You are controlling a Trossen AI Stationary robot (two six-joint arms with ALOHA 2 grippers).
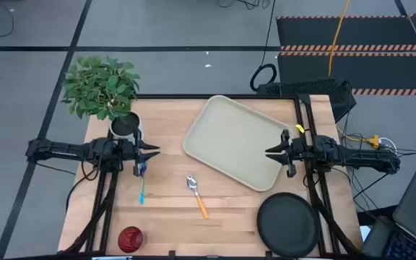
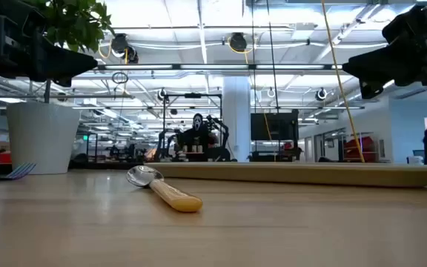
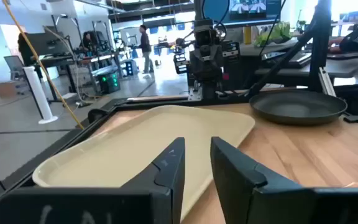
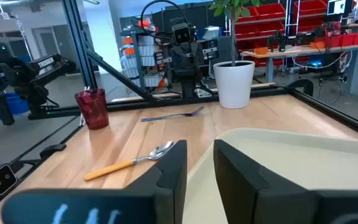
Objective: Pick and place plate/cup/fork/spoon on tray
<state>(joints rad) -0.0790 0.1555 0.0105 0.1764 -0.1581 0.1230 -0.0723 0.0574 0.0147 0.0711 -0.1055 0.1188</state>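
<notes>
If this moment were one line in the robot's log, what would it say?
tray: empty | plate, cup, fork, spoon: on table, untouched | left gripper, right gripper: open, holding nothing

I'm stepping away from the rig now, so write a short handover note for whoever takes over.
Left gripper: open, empty, raised above the fork.
Right gripper: open, empty, raised over the tray's edge.
Tray: nothing on it.
Plate: on the table, near corner on the right arm's side.
Cup: near edge on the left arm's side.
Spoon: on the table between fork and tray.
Done: nothing placed.
Left: plate, cup, fork and spoon all go on the tray.
</notes>
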